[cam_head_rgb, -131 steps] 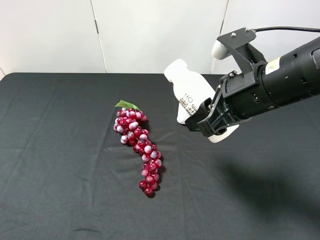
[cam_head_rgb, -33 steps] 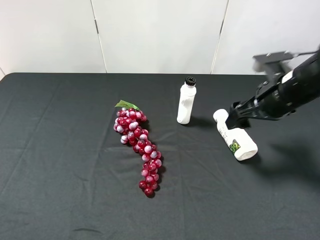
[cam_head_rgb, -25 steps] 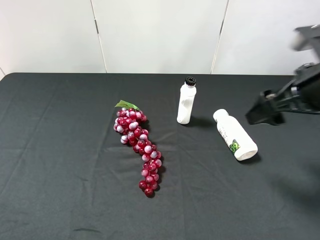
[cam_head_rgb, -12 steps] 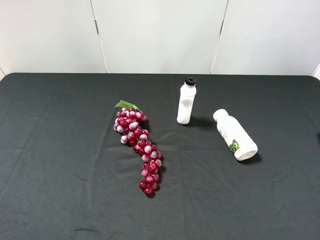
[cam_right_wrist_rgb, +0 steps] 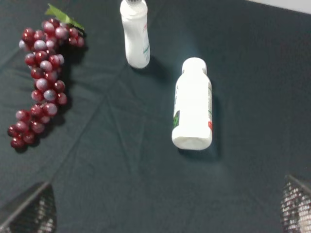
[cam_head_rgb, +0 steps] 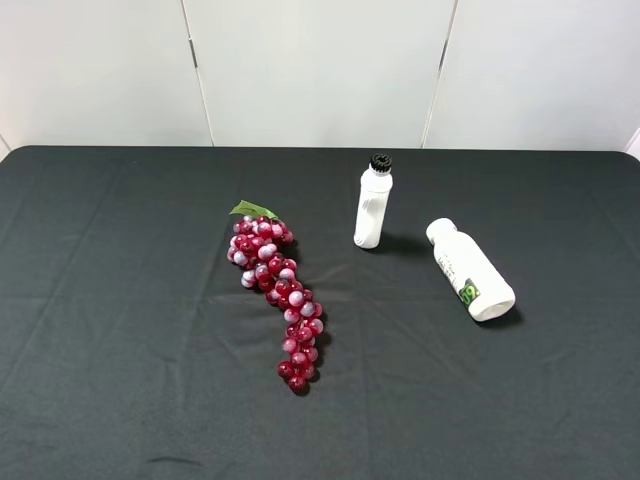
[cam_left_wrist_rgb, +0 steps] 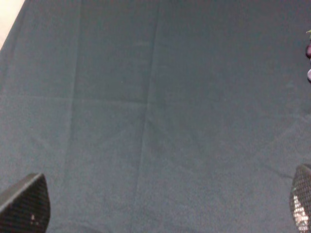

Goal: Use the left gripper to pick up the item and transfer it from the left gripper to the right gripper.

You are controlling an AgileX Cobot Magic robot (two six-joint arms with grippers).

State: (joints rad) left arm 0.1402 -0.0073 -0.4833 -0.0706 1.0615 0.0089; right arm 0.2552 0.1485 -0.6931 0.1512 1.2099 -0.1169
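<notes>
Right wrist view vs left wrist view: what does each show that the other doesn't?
Only the right wrist view: the wide white bottle lying on its side, the slim black-capped bottle standing, and the whole grape bunch. Only the left wrist view: a bare stretch of cloth to the left of the grapes. Both: the black tablecloth, open gripper fingertips at the frame corners, and grapes, though the left shows only a sliver at its edge.
</notes>
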